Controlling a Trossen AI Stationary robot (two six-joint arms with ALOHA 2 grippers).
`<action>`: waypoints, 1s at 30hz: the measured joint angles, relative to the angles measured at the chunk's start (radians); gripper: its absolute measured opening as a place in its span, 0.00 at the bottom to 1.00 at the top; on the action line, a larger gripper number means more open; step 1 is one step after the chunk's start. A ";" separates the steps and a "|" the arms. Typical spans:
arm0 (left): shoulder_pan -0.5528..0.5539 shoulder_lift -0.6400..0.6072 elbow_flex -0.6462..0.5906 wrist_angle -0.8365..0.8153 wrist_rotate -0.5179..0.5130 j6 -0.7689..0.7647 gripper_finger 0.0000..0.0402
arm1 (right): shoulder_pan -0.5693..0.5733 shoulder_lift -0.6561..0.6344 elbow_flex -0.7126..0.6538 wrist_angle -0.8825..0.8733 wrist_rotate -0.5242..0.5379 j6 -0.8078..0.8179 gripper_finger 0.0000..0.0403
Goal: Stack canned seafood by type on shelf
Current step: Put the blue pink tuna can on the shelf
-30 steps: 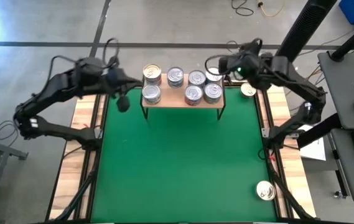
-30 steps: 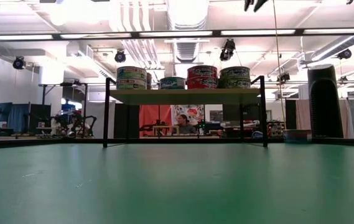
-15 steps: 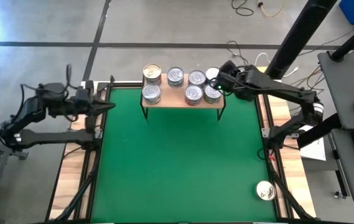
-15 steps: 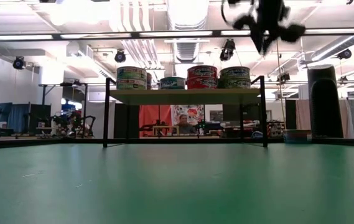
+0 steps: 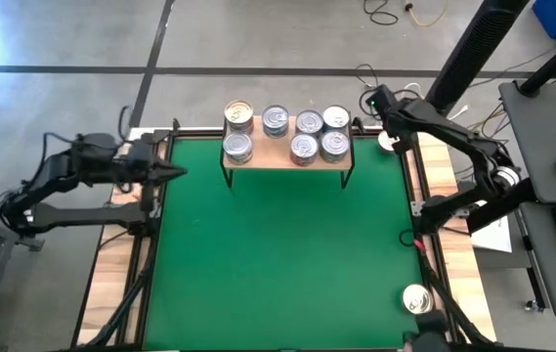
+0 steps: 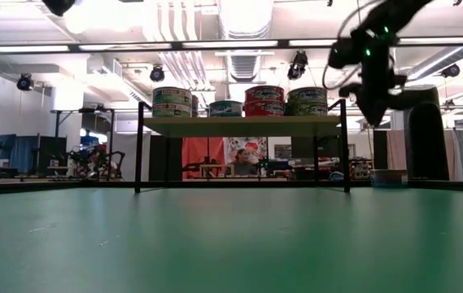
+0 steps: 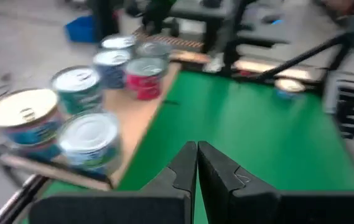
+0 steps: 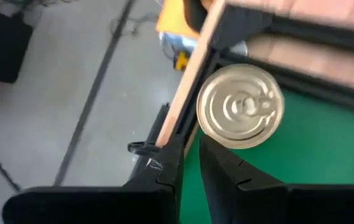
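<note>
1. Canned seafood fills the shelf at the far edge of the green bench in the high view: seven stacks and single tins in two rows. One loose tin sits just past the shelf's right end, another near the right front corner. The right pincer hangs near the first, likely lining up to fetch it; the left pincer waits at the left edge.
2. Low view: the tins stand on the shelf in same-label stacks, as sorting by type asks.
3. Left wrist view: the left pincer is closed and empty, the shelf tins ahead.
4. Right wrist view: the right pincer is nearly closed, holding nothing, with a gold-topped tin just beyond its tips.
</note>
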 joint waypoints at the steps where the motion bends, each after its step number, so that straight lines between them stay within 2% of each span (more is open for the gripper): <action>1: 0.002 0.017 0.013 -0.003 -0.030 -0.006 0.00 | -0.026 0.000 -0.026 0.046 -0.032 0.000 0.11; 6: 0.014 0.063 0.107 0.000 -0.195 0.054 0.00 | -0.086 0.011 -0.159 0.248 -0.060 0.091 0.11; 9: 0.014 0.095 0.152 -0.014 -0.257 0.063 0.00 | -0.110 0.022 -0.231 0.326 -0.062 0.167 0.10; 13: 0.026 0.164 0.169 -0.044 -0.290 0.057 0.00 | -0.133 0.055 -0.288 0.352 -0.063 0.137 0.07; 16: 0.056 0.201 0.166 -0.032 -0.284 0.056 0.00 | -0.145 0.094 -0.314 0.361 -0.074 0.083 0.04; 23: 0.111 0.240 0.163 -0.009 -0.149 -0.001 0.00 | -0.133 0.165 -0.330 0.357 -0.102 -0.185 0.03; 30: 0.110 0.217 0.161 -0.128 -0.044 -0.048 0.00 | -0.024 0.125 -0.344 0.167 -0.141 -0.147 0.03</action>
